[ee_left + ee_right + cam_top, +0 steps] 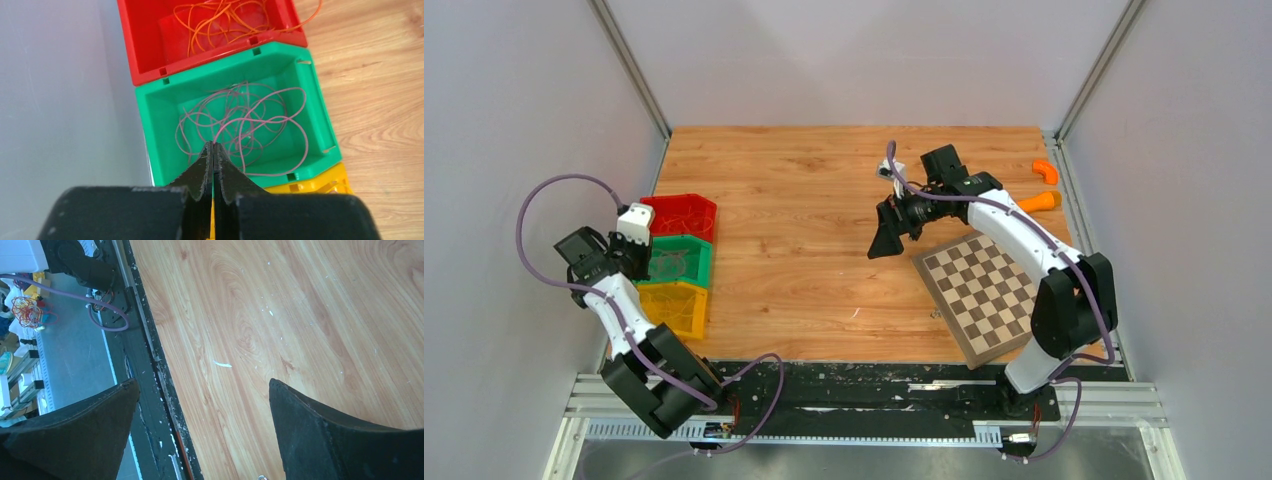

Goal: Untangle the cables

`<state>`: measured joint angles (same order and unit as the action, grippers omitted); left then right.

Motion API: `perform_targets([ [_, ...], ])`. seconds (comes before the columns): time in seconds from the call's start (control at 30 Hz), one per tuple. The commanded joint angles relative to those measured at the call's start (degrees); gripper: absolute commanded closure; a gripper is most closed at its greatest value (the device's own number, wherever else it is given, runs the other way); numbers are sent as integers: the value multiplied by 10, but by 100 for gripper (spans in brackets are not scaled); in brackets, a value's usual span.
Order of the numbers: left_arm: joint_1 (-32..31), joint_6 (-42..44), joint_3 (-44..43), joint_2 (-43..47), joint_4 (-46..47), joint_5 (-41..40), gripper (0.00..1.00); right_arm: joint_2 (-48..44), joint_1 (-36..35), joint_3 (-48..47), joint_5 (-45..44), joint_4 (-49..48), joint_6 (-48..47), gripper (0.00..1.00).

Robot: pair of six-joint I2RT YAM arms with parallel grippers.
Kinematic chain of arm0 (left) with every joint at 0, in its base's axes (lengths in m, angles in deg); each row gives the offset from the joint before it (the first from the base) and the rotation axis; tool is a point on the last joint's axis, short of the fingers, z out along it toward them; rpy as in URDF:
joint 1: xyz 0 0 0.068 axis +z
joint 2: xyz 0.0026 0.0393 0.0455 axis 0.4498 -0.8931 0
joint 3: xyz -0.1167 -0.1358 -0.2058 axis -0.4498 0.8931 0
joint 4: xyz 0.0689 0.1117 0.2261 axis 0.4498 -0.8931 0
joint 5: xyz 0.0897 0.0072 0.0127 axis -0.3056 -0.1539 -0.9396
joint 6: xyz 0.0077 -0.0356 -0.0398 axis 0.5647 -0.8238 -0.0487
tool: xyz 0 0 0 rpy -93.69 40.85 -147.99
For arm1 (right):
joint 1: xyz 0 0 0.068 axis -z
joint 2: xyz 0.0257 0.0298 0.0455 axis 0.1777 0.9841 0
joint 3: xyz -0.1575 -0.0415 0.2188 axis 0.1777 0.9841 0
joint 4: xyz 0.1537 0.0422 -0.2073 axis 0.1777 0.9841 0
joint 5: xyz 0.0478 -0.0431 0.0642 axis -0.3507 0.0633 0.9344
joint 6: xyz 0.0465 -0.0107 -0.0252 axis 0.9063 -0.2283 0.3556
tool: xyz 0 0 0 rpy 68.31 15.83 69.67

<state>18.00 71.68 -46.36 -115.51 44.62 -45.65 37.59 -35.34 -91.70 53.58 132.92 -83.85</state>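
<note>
Two robot arms are bolted at the near edge of a wooden table (804,200).

The left gripper (213,145) hangs just above the near wall of a green bin (155,115). Its two black fingers are pressed flat together and a pink strand is held between their tips. The right gripper (202,382) hovers over bare wood in the middle of the table, well apart from the bins. Its jaws are spread wide and it holds nothing.

The cables are in the bins along the left edge. A pale pinkish cable (245,125) lies in loose overlapping loops on the floor of the green bin. Behind it, an orange cable (220,20) is heaped in a red bin (145,65), with one strand trailing over the rim onto the table. A yellow bin (325,182) sits nearest the arm; thin cable strands lie in it.

With its fingers closed on a strand, the left gripper would likely only shove the other loops about if it came down. These strands look thin and springy enough to slip from the pads. Lifting one loop could also drag the whole tangle, or catch on a bin wall.

The surface is warm wood grain with pale specks. A tilted chessboard (979,290) lies at the right, with two orange pieces (1046,170) past it in the far corner. Plain grey walls with metal posts close in three sides.
</note>
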Motion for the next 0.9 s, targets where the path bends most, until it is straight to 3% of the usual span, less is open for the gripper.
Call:
perform_targets([
  [0.0,4,28,2,-23,60,-34,100,9,-3,-6,2,2,-12,0],
  [0.27,-2,39,-15,-99,78,-71,100,13,-3,-6,1,5,-12,0],
  [0.57,-53,29,-20,-164,80,-120,100,13,-3,-8,-7,14,-18,0],
  [0.73,-54,33,-76,-129,-4,-107,66,7,-3,-6,-10,21,-25,0],
  [0.87,-54,65,-110,-76,-95,-86,45,5,-3,-3,-7,22,-26,0],
])
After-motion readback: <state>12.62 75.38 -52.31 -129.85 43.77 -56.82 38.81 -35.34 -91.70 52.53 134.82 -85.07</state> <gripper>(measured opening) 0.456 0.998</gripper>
